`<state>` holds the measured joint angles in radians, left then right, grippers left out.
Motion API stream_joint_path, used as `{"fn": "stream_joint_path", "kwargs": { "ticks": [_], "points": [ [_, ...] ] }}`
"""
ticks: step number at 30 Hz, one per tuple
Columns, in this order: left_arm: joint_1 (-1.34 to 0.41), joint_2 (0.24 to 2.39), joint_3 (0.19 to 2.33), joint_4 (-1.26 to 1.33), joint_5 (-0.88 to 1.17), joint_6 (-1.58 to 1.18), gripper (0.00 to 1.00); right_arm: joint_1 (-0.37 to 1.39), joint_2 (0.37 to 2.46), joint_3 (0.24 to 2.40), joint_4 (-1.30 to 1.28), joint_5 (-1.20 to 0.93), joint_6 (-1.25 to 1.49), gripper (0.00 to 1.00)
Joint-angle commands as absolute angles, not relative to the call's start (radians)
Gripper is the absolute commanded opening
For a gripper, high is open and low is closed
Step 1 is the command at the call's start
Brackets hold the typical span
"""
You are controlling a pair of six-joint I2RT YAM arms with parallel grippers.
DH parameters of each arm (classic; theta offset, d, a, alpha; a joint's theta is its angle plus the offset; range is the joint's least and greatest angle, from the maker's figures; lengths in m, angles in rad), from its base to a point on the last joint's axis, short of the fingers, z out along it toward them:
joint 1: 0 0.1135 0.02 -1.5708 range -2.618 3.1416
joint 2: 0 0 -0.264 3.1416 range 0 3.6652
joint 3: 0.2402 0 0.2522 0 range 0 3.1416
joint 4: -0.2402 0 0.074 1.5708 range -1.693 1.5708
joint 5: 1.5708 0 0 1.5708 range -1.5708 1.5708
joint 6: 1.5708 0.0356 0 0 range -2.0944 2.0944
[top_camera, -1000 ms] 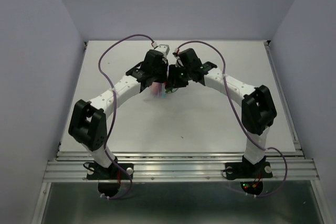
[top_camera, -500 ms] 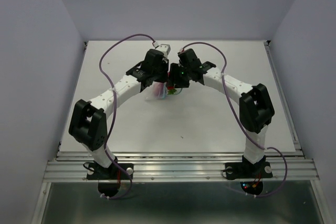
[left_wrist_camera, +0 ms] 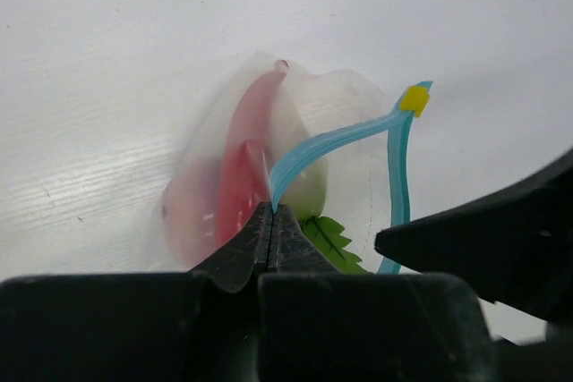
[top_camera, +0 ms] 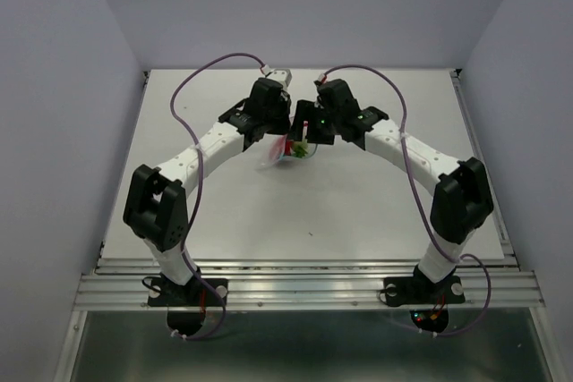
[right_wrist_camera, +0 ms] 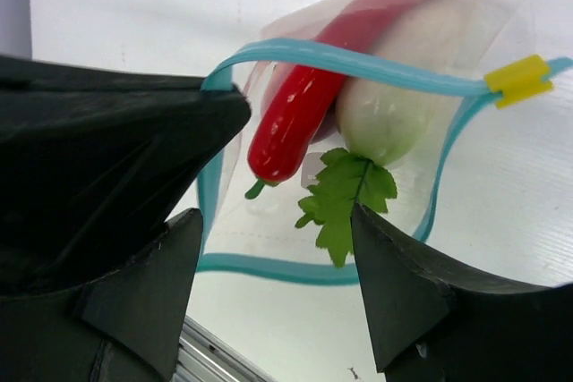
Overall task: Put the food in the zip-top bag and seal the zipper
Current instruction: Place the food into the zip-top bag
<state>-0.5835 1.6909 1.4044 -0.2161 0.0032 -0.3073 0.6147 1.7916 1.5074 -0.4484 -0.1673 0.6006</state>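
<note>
Clear crinkly plastic at mid-table, toward the far side: the zip-top bag, hung between two wrists over the white table.

Left side: left arm reaches in from the near left corner. The left gripper is clamped tight, its jaws pressed together on the light-blue zipper at one end of the near lip. The bag hangs away from that pinch. Cannot tell whether its far end touches the table.

Centre: the bag's mouth gapes, its two blue lips bowed apart and meeting at a yellow slider. Inside, side by side and touching, are a red chili and a white vegetable. The chili's tip is pushed into the far corner. Both stem ends point toward the mouth. The green leaf sits in the opening between the lips. A pinkish blur shows through the film left of the chili from the left wrist. Too soft to name.

Right side: the right gripper faces the open mouth with its jaws spread wide. It holds nothing, and its fingers are clear of the plastic. Right arm arcs in from the near right corner.
</note>
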Motion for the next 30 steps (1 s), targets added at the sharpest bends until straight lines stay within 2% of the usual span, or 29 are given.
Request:
{"fn": "stream_joint_path", "kwargs": {
  "ticks": [1,9,14,15,17,18,21,25,30],
  "points": [
    [-0.588,1.701,1.462,-0.216,0.011,-0.327,0.00,0.618,1.683,1.496,-0.382,-0.103,0.572,0.74],
    [-0.584,1.703,1.465,-0.215,0.051,-0.281,0.00,0.588,1.585,1.445,-0.385,0.047,0.514,0.78],
    [-0.583,1.672,1.430,-0.192,0.081,-0.168,0.00,0.459,1.577,1.434,-0.384,-0.033,0.479,0.80],
    [-0.583,1.667,1.419,-0.189,0.093,-0.146,0.00,0.459,1.577,1.436,-0.382,-0.037,0.432,0.80],
    [-0.583,1.661,1.416,-0.184,0.126,-0.101,0.00,0.459,1.568,1.443,-0.376,-0.063,0.271,0.93],
    [-0.584,1.661,1.414,-0.187,0.144,-0.047,0.00,0.459,1.543,1.421,-0.365,-0.163,0.048,1.00],
    [-0.577,1.661,1.413,-0.175,0.182,0.041,0.00,0.459,1.453,1.330,-0.318,-0.285,-0.324,1.00],
    [-0.551,1.651,1.401,-0.181,0.317,0.113,0.00,0.437,1.358,1.225,-0.270,-0.273,-0.561,1.00],
    [-0.514,1.611,1.345,-0.146,0.524,0.172,0.00,0.376,1.290,1.134,-0.282,-0.397,-0.783,1.00]
  ]
}}
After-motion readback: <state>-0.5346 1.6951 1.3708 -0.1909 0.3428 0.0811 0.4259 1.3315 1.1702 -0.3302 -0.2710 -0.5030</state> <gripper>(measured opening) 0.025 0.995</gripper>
